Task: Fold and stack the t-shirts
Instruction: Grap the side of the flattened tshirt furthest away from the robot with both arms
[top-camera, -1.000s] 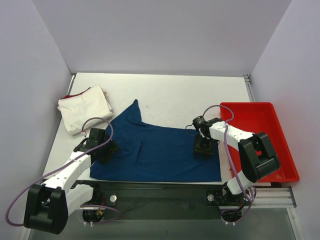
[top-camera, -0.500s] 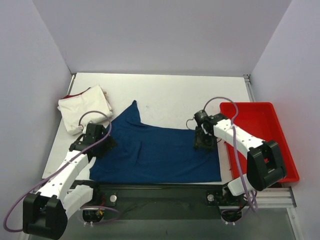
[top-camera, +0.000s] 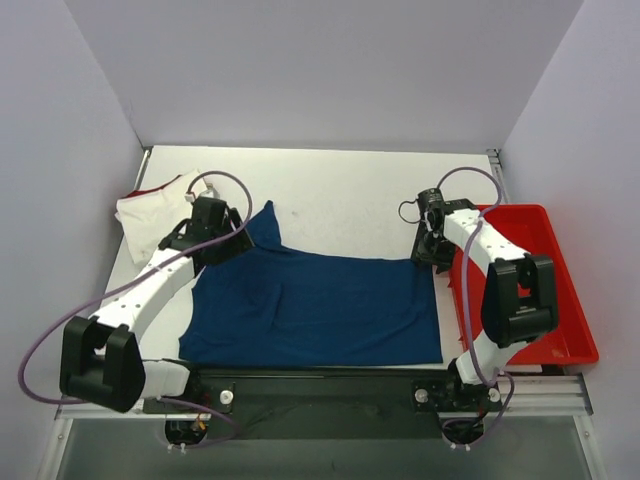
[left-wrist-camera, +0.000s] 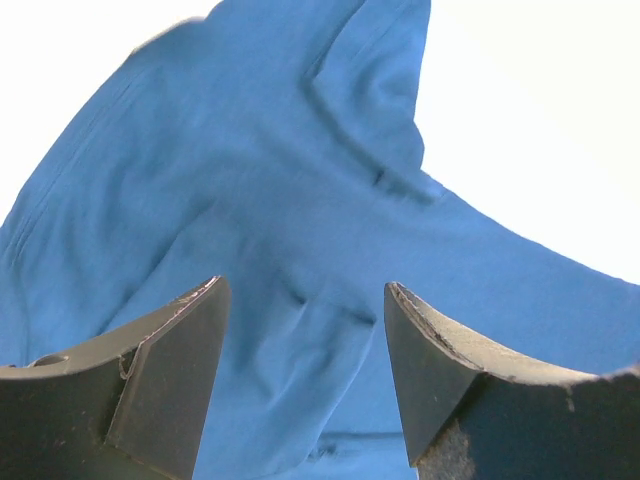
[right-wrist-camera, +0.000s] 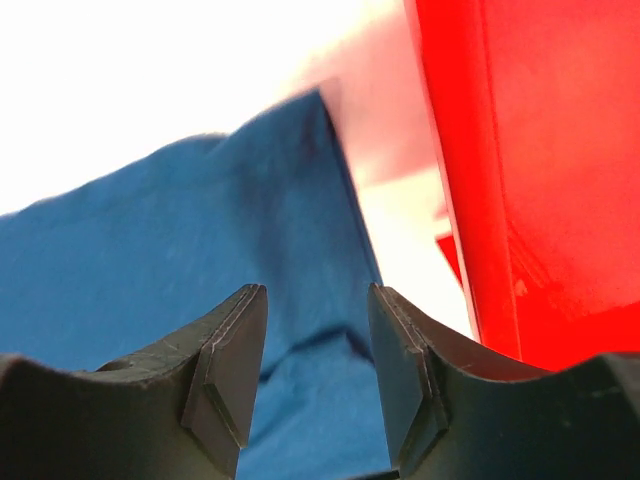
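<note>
The folded cream-white shirt (top-camera: 160, 215) lies at the counter's (top-camera: 340, 190) far left. Just beside it, the left jaws stand open over the sleeve of the blue shirt (top-camera: 320, 305), which is spread along the near edge. The right jaws, parted and seemingly empty, hover at its far right corner, beside the red tray (top-camera: 540, 270).

White table (top-camera: 340, 185), matte, even soft light. Pale lavender-grey back wall (top-camera: 320, 70), left wall (top-camera: 60, 150), right wall (top-camera: 590, 110) close it in. Black rail (top-camera: 330, 385) along near edge.
</note>
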